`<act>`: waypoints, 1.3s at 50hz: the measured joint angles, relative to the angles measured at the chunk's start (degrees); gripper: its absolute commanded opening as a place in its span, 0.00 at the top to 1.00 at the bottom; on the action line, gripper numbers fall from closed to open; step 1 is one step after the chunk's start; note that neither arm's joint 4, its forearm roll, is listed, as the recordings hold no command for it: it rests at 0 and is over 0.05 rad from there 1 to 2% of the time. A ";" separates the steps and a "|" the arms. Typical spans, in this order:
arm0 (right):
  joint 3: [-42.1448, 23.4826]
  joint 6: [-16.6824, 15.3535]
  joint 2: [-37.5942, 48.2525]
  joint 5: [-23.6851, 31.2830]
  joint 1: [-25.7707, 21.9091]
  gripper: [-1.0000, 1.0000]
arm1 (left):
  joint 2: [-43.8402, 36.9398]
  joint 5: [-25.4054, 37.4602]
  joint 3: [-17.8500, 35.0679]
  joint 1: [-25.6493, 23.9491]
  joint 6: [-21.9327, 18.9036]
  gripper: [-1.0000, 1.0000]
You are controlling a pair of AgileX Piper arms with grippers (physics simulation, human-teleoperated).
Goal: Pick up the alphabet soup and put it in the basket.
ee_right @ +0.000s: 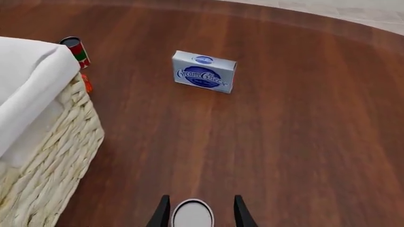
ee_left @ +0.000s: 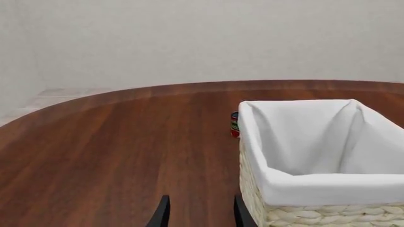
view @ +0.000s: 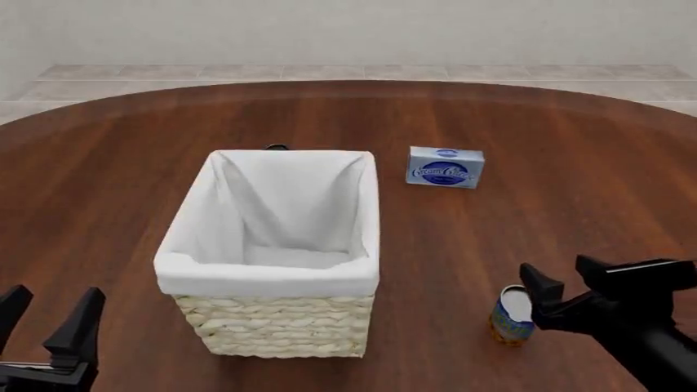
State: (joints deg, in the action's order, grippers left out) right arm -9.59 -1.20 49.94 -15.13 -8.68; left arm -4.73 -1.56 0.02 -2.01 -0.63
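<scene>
soup can (view: 512, 315) stands upright right of the basket (view: 273, 276), bare wood between them. right gripper (view: 560, 282) spread around its top, not clamped. left gripper (view: 49, 314) spread, empty. cream cheese box (view: 445, 167) farther off.

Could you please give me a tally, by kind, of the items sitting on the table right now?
Cans: 2, the alphabet soup between the right end effector's fingers, and a red-labelled can behind the basket
Baskets: 1, the basket
Boxes: 1, the cream cheese box
Other items: 1, a small red item beside the basket, near the red-labelled can
Total: 5
</scene>
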 measured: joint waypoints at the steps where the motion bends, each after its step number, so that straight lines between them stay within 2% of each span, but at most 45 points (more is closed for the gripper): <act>1: 0.07 0.02 0.33 -0.30 -0.10 0.00 | -0.07 -0.06 0.00 0.01 0.00 0.00; 28: 2.55 0.45 10.21 -9.66 -1.58 0.00 | -1.12 -0.76 -0.01 0.32 0.24 0.00; 65: 4.58 0.56 19.46 -17.93 -1.65 0.00 | -1.23 -0.62 -0.02 0.41 0.60 0.00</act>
State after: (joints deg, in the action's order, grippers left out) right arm -5.00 -0.64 69.40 -33.06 -10.33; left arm -5.95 -2.18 0.00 -1.60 -0.03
